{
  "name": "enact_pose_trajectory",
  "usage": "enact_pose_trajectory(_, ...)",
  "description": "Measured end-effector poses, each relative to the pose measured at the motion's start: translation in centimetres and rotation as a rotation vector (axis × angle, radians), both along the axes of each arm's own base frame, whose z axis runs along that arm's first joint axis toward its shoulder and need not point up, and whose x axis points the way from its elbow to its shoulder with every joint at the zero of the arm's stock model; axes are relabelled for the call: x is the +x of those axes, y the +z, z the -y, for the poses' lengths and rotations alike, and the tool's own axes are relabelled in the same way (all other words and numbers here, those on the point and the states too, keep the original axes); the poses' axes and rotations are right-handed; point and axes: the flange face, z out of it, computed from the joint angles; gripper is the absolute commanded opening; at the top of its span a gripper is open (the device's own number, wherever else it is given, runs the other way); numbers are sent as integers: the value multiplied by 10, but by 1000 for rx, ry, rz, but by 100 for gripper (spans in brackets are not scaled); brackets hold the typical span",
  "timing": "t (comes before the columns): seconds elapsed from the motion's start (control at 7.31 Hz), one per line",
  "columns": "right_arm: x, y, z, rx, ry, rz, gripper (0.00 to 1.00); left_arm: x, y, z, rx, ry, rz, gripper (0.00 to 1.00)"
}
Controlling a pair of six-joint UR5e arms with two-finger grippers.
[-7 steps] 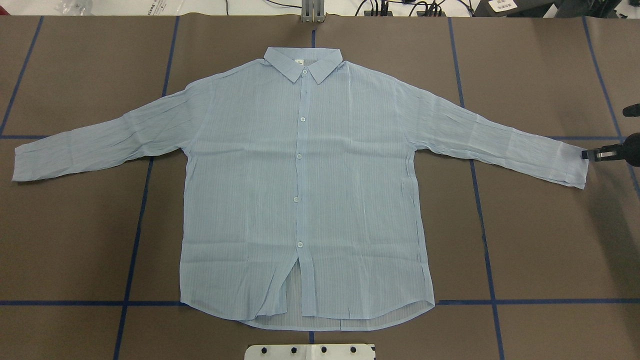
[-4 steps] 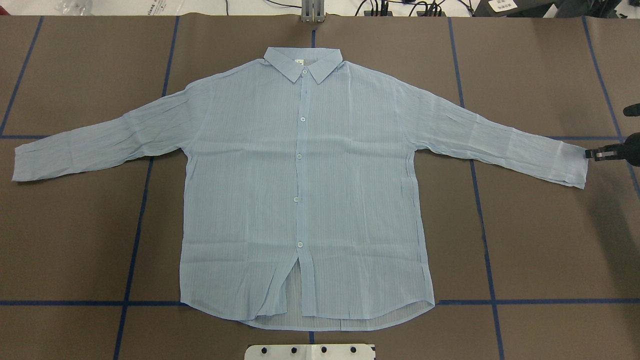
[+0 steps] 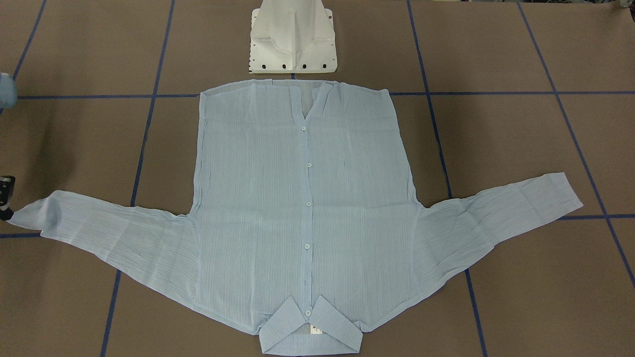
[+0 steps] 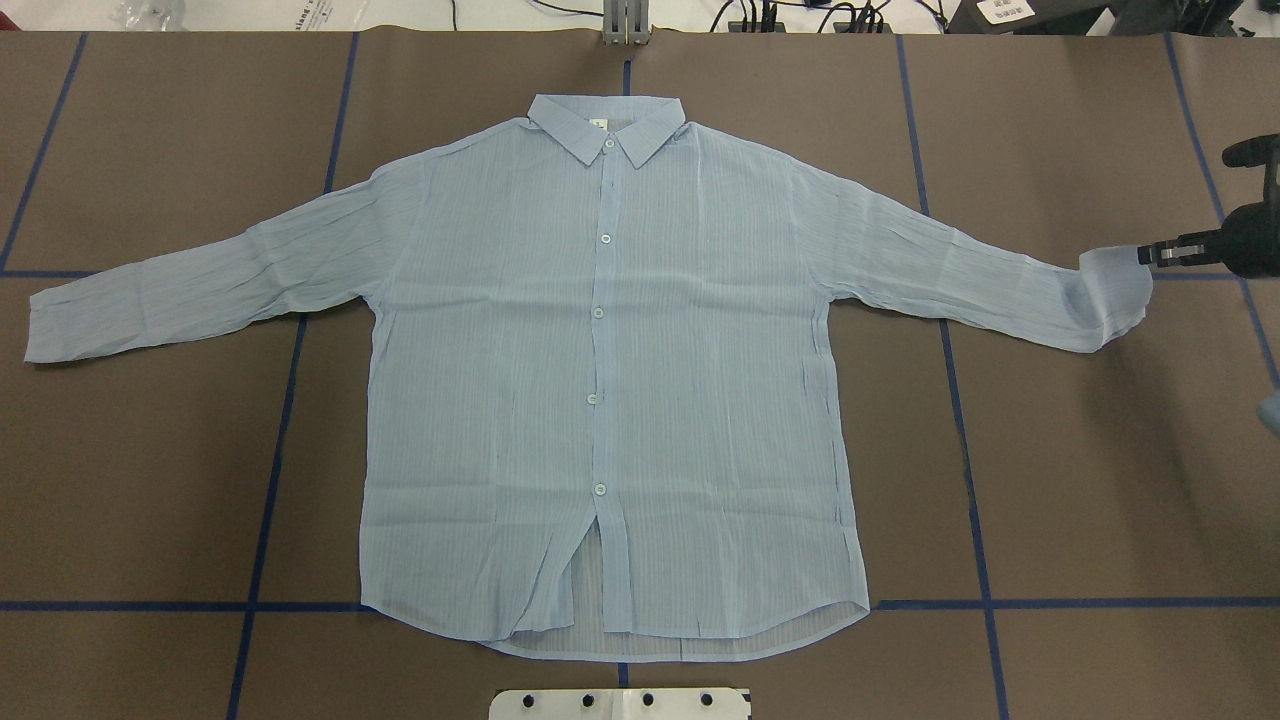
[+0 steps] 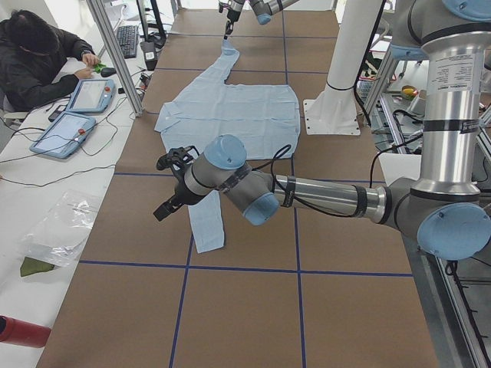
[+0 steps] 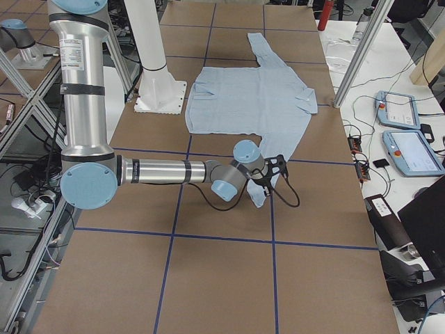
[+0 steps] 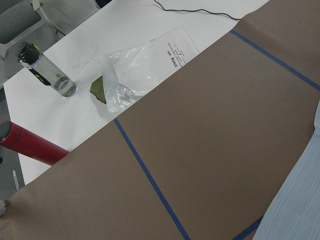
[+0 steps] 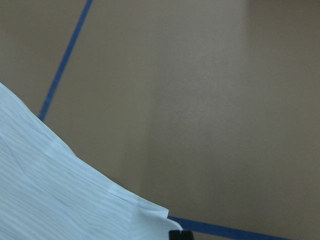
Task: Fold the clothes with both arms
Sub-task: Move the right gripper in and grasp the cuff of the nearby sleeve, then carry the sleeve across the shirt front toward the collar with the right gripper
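R arm has the job right now. The right fingers are clenched on the cuff of the shirt. That cuff is off the counter and curled over, w/ the rest of the sleeve lying flat. The shirt itself is spread front-up across the middle, buttoned, collar at the far edge, hem near the robot.

My read is this is the sleeve fold-in. To do it well I'd carry the cuff low and slow across toward the button line. The fabric is thin and semi-sheer, so prob. floppy and quick to drag or bunch. The grip looks like it's only on the cuff edge, so a jerk could slip it out. Lay it down, don't drop it.

The left fingers hang over the counter near the other cuff. Can't tell if they're released or clenched, as only the side cam shows them.

Surface is brown paper w/ a grid of blue tape lines, and the white base is at the near edge. Beyond the far edge there's a white desk w/ a person and tablets. A red tube, a bottle and a plastic bag are on it too.
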Motion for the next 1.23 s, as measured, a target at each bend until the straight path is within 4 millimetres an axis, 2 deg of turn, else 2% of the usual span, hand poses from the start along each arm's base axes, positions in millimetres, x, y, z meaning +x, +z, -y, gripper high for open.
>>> enact_pose_trajectory(0.14, -6, -51, 10, -23, 31, 20, 0, 0, 0, 0, -1, 0, 0, 100)
enact_pose_trajectory(0.27, -20, -102, 23, -49, 67, 45, 0, 0, 1, 0, -2, 0, 0, 100)
enact_pose_trajectory(0.41, -52, -151, 34, -73, 105, 74, 0, 0, 2, -1, -4, 1, -1, 100)
enact_pose_trajectory(0.55, -95, -198, 42, -97, 149, 95, 0, 0, 4, -3, -8, 1, -1, 100)
enact_pose_trajectory(0.82, -190, -290, 44, -147, 241, 85, 0, 0, 6, -5, -12, 1, -1, 100)
enact_pose_trajectory(0.96, -230, -328, 43, -170, 287, 86, 0, 0, 6, -5, -12, 1, -1, 100)
enact_pose_trajectory(1.23, -301, -394, 54, -175, 357, 102, 0, 0, 7, -6, -14, 1, -1, 100)
